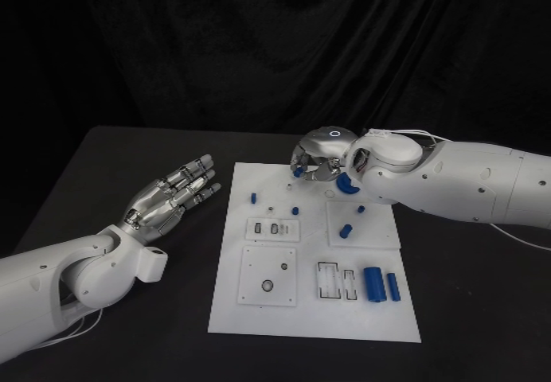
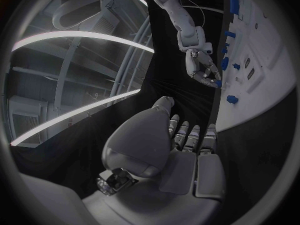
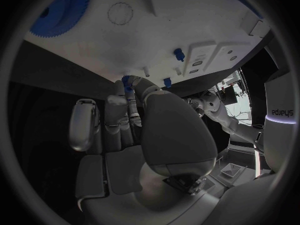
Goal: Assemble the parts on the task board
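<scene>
Black table and black curtain all round. My right hand (image 1: 325, 163) sits at the upper middle of the frame over the task board's (image 1: 310, 322) far edge, fingers curled around a small blue part (image 1: 298, 170), I'd guess picking it to seat it. Left hand (image 1: 172, 197) hovers flat and empty at middle left, clear of the board. More blue parts (image 1: 373, 282) wait at lower right.

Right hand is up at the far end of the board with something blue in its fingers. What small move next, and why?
Probably lower the right hand slightly toward the task board. It hovers over the far edge pinching a small blue part at its fingertips, apparently not yet seated. The left hand lies open beside the board, out of the way.
</scene>
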### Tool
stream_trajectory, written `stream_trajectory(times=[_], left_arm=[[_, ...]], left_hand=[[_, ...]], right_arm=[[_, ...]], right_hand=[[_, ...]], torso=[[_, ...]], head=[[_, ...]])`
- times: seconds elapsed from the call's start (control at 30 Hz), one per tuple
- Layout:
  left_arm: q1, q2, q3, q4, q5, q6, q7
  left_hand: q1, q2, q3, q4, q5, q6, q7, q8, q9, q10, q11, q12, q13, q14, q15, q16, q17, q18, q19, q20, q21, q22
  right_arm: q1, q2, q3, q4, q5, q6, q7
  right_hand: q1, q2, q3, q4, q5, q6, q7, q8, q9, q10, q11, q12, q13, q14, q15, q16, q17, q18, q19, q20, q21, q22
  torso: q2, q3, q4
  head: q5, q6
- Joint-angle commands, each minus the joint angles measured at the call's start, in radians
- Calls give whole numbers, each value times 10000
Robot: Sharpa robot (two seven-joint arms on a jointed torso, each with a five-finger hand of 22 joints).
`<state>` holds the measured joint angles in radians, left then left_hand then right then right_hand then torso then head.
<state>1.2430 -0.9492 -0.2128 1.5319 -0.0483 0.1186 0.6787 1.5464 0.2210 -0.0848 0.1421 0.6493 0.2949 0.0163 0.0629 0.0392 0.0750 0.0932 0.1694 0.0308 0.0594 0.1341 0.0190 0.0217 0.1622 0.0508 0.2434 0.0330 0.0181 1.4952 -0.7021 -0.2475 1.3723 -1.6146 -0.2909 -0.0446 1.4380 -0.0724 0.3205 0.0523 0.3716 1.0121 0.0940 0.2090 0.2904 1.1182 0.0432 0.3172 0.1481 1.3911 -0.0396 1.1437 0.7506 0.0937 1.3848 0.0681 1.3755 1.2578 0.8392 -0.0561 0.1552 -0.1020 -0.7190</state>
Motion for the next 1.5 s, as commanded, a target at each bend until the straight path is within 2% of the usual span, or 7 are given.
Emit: stream_trajectory(times=[0.03, 0.43, 0.87, 1.23, 1.33, 1.4, 1.5], left_arm=[[23, 20, 8, 10, 21, 95, 1322], [23, 68, 8, -61, 21, 152, 1256], [22, 117, 8, -130, 21, 253, 1205], [20, 147, 8, -192, 21, 316, 1156], [19, 164, 8, -225, 21, 331, 1146], [19, 172, 8, -242, 21, 344, 1141], [18, 177, 8, -255, 21, 357, 1139]], left_hand=[[1, 30, 69, 3, -11, -25, 74, 61, 14, -22, 60, 60, 13, -25, 8, -24, -10, 171, -13, 23, 4, -2], [-9, 34, 95, -7, -13, -26, 78, 61, 14, -21, 73, 69, 14, -22, 12, -23, -9, 172, -7, 22, 9, 1], [-17, 36, 113, -14, -25, -41, 75, 56, 11, -25, 92, 64, 13, -20, 27, -22, -9, 171, -5, 30, 10, 2], [-32, 42, 154, -33, -50, -58, 72, 50, 8, -27, 132, 71, 13, -23, 54, -22, -10, 169, -6, 50, 9, 2], [-37, 41, 166, -40, -59, -84, 72, 42, 4, -35, 146, 57, 10, -30, 60, -24, -13, 169, -9, 56, 7, 1], [-40, 40, 172, -44, -63, -88, 73, 41, 4, -42, 150, 47, 8, -36, 62, -25, -15, 168, -12, 59, 6, 0], [-46, 38, 185, -52, -70, -99, 76, 37, 2, -53, 156, 32, 4, -44, 67, -28, -18, 167, -14, 64, 4, -1]], right_arm=[[-33, 47, 9, -60, -13, -132, -5], [-40, 168, 9, -181, -15, -23, -220], [-136, 463, 9, -532, -15, 218, -232], [-250, 683, 9, -778, -14, 495, -194], [-271, 707, 9, -786, -14, 607, -224], [-282, 713, 9, -792, -14, 703, -264], [-290, 679, 9, -792, -14, 718, -321]], right_hand=[[-56, -13, 59, 16, 17, 3, 122, -73, 1376, -66, 42, -86, -19, -18, 89, 35, 20, -180, 21, 77, 39, 9], [-19, 20, 131, -12, 13, -59, 128, -153, 1414, -194, 90, -213, -19, -95, 130, -20, -58, -158, -52, 117, -22, -59], [-37, 29, 170, -16, -28, -157, 124, -256, 1448, -386, 168, -348, -15, -195, 181, -86, -153, -138, -130, 169, -86, -121], [-116, 46, 183, 22, -308, -391, 101, -467, 1461, -557, 238, -452, 34, -424, 229, -293, -449, -95, -296, 223, -230, -261], [-198, -26, 251, 77, -423, -977, 30, -884, 1323, -1064, 405, -727, -9, -591, 279, -448, -663, -58, -438, 270, -368, -392], [-296, -207, 304, 146, -878, -1985, -216, -1455, 981, -2013, 588, -1255, -177, -837, 318, -687, -992, 20, -682, 295, -624, -672], [-248, -263, 155, 69, -1162, -3273, -412, -1475, 518, -3023, 660, -1619, -230, -1255, 389, -1018, -1450, 130, -1080, 365, -1047, -1113]], torso=[[3, 12, -42], [-3, 18, -38], [-7, 9, -26], [-7, 7, -27], [-7, 4, -17], [-7, 2, -11], [-6, 4, -24]], head=[[36, -13], [55, -17], [-33, -11], [-30, -28], [-38, -35], [-39, -38], [-26, -48]])
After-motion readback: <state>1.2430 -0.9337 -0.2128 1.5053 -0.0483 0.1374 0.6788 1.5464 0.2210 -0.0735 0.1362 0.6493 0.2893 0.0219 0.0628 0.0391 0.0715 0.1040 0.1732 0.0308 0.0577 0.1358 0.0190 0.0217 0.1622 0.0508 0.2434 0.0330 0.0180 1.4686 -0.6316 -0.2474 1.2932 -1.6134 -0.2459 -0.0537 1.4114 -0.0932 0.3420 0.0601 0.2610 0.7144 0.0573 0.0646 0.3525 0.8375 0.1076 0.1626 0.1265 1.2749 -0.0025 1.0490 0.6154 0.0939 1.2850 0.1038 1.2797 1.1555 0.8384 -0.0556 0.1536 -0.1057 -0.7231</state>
